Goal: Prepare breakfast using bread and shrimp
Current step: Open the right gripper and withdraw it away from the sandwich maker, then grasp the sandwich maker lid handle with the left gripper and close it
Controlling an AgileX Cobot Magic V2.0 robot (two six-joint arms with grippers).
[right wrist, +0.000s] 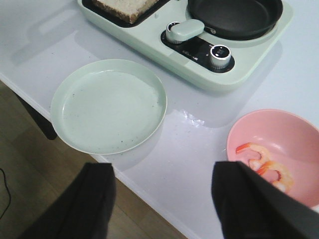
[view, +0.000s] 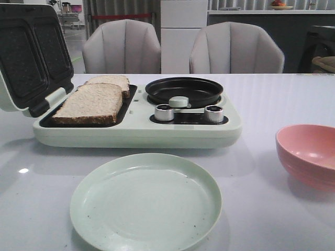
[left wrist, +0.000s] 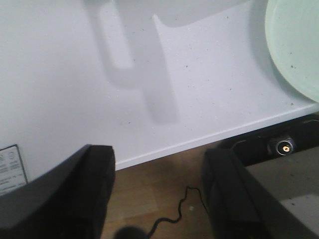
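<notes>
Two crusted white bread slices lie in the mint-green sandwich maker. Orange-pink shrimp, seemingly two, sit in a pink bowl. Left tool and right tool both gape, empty.

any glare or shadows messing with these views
Front view: a small bright glare spot on the table, soft shadows beside the pink bowl. Left wrist view: a grey arm-shaped shadow crosses the tabletop. Right wrist view: glints near the green plate; fingers dark, blurred.
</notes>
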